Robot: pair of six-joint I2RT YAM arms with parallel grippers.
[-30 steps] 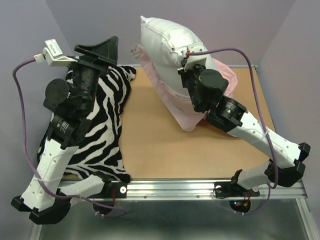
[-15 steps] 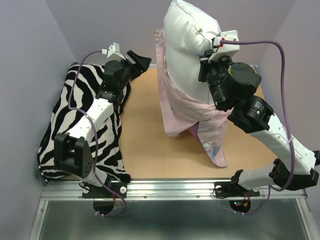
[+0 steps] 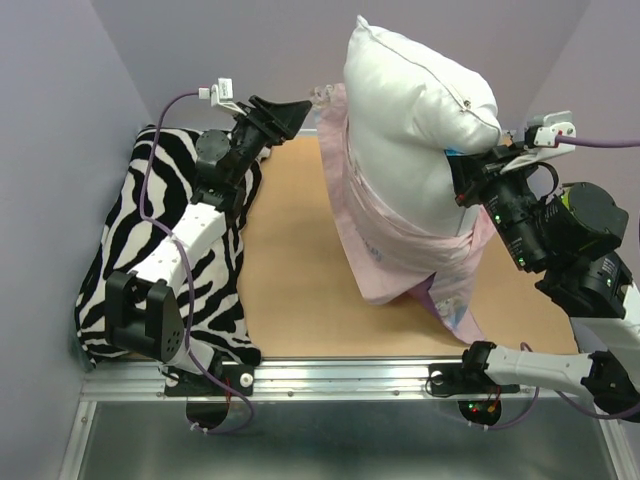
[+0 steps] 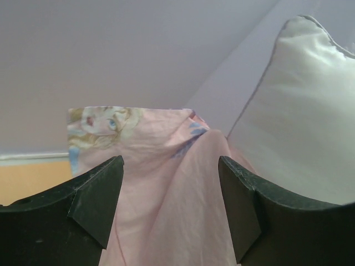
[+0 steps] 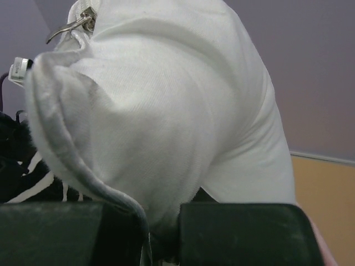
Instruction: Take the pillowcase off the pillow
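**A:** What are the jaws of the right gripper (image 5: 161,227) doing?

**B:** They are pinched nearly closed on a fold at the right edge of the pillow (image 3: 410,130). In the wrist view the white cloth bunches down into the narrow gap between the two black fingers, and a metal zipper pull (image 5: 75,25) shows at the top left.

**A:** And the left gripper (image 3: 290,108)?

**B:** Its jaws stand wide apart with nothing between them. They point right, toward the far left edge of the pillowcase (image 3: 390,250), close to it but not touching. Its wrist camera sees the pink cloth and a printed cartoon face beyond the spread fingers.

**A:** Where is the pillow, then?

**B:** It is raised upright over the far right part of the table (image 3: 300,290). Its upper half is bare and white. Its lower half sits inside the pillowcase.

**A:** How does the pillowcase lie?

**B:** It wraps the pillow's lower part and hangs down below it toward the near right. Whether its lowest end touches the table I cannot tell.

**A:** Anything else?

**B:** A zebra-striped cushion (image 3: 150,250) lies along the left side, under the left arm.
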